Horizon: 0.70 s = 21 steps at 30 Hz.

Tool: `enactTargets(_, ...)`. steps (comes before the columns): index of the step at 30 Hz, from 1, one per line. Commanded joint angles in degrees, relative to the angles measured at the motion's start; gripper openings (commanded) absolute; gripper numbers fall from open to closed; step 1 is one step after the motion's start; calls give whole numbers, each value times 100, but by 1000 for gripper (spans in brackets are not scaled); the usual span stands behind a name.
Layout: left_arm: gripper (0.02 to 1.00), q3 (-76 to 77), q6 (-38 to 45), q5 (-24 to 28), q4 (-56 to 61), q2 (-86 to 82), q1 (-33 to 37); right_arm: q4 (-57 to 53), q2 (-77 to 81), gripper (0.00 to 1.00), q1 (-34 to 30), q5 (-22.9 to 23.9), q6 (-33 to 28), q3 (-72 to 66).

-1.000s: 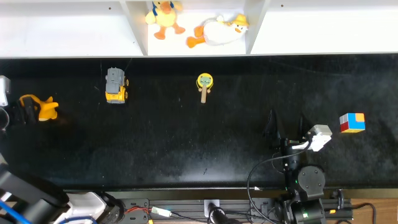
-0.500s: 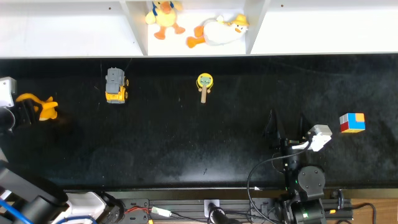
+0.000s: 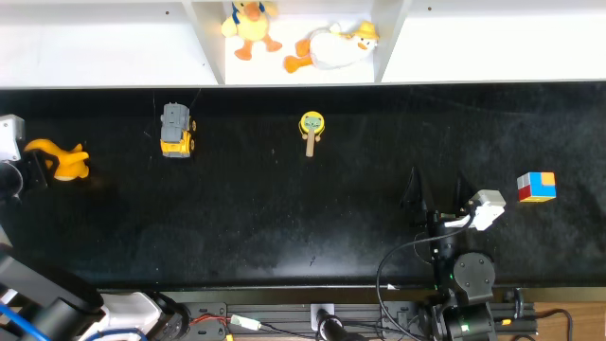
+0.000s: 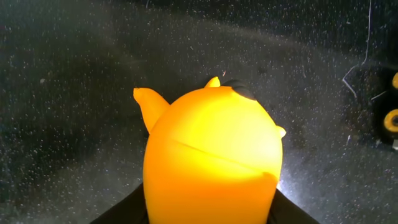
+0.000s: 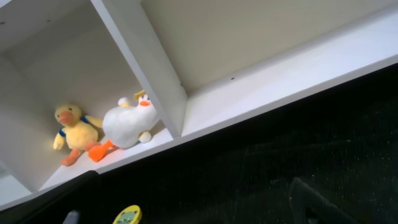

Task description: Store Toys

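The left jaws are clenched on the smooth orange-yellow rubber toy [image 3: 62, 159] at the far left end of the black speckled bench [image 3: 284, 218]. The toy is rounded and likely slippery, so a firm, steady carry seems wise. It should be lifted clear, swung to the white shelf compartment [image 3: 213, 57] and set beside the yellow plush duck [image 3: 251, 24] and white plush bird [image 3: 331, 45] without knocking them. The right jaws stand released near the bench's front. A grey-and-yellow toy truck [image 3: 176, 129], a round yellow stick toy [image 3: 311, 131] and a multicoloured cube [image 3: 536, 187] lie on the bench.

I counted: plush ducks [image 3: 250, 24] [image 3: 333, 45] 2 | orange toy [image 3: 64, 161] 1 | toy truck [image 3: 176, 130] 1 | rattle [image 3: 311, 128] 1 | cube [image 3: 536, 187] 1
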Motion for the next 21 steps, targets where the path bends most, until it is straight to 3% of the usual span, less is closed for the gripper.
enactTargets(1, 340, -15, -372, 201, 28, -293, 24, 26, -44, 996, 52, 31, 2, -79)
enactTargets(7, 305, -11, -525, 199, 4, -1161, -140, 24, -44, 993, 52, 31, 2, -79)
enactTargets(13, 310, -7, -632, 170, -17, -2146, -732, 24, -44, 998, 52, 31, 2, -79)
enactTargets(21, 308, -7, -841, 96, 363, -2173, -1432, 26, -44, 998, 52, 31, 2, -79)
